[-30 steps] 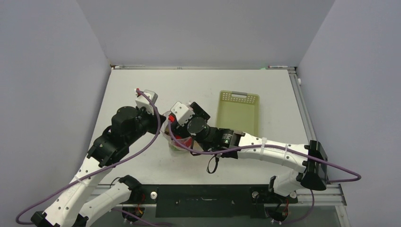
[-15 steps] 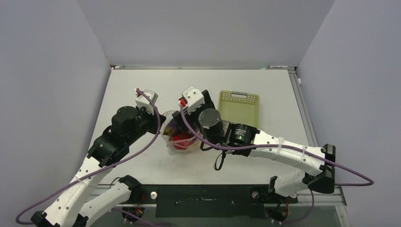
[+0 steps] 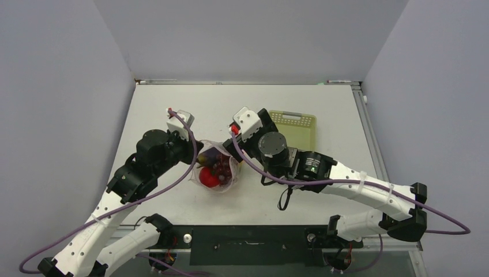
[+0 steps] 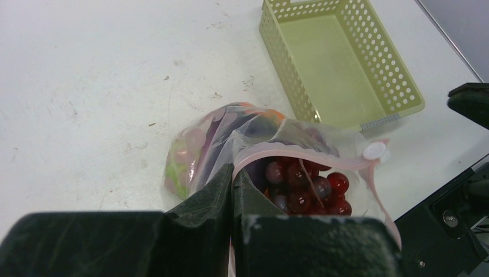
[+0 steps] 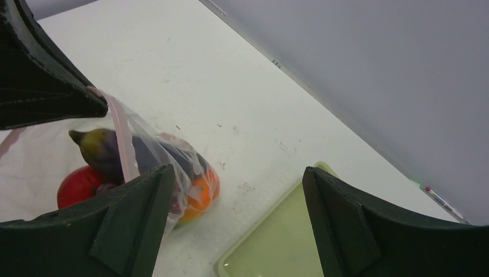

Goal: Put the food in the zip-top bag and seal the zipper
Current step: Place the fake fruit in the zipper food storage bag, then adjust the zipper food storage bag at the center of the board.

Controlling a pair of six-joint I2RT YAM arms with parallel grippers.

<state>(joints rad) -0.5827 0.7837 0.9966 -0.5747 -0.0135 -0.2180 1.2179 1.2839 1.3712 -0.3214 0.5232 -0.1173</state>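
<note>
The clear zip-top bag (image 3: 217,171) stands on the table with its mouth open upward. Inside it I see dark red grapes (image 4: 300,187), a purple eggplant (image 5: 101,145), a red tomato (image 5: 79,186) and an orange (image 5: 202,190). The pink zipper strip (image 4: 311,153) runs round the mouth, with a white slider (image 4: 375,151) at its right end. My left gripper (image 4: 232,171) is shut on the bag's mouth edge and holds it up; it also shows in the top view (image 3: 196,157). My right gripper (image 5: 236,184) is open and empty, just right of the bag, above the table.
The pale yellow-green mesh basket (image 3: 300,134) lies empty right of the bag, partly under my right arm; it also shows in the left wrist view (image 4: 340,63). Grey walls stand on three sides of the table.
My right gripper has come up out of the bag and moved right and back toward the basket, leaving the bag's open mouth in view. My left gripper has kept its hold.
</note>
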